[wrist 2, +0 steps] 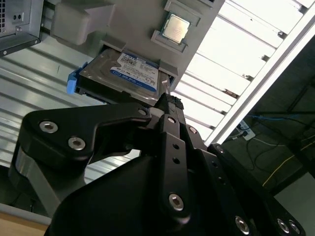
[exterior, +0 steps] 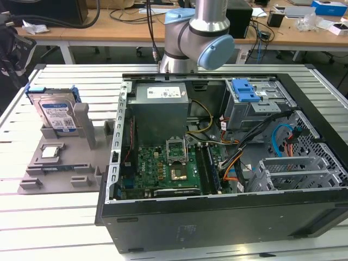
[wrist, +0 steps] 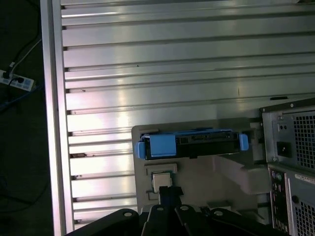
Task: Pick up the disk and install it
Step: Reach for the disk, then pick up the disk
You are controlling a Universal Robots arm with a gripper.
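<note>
The disk (exterior: 54, 110) stood on edge in a slot of the grey holder (exterior: 54, 176). It was outside the computer case (exterior: 217, 223), just off the case's wall on the exterior view's left. In the second wrist view the gripper (wrist 2: 169, 102) pointed toward the disk, near it but apart from it. Whether it was open or closed could not be told. I judged the pick-up not yet made. Inside the case, at its far side, the drive cage (exterior: 255, 103) with a blue latch seemed the likely seat. Lifting, carrying and installing were all left to do.
</note>
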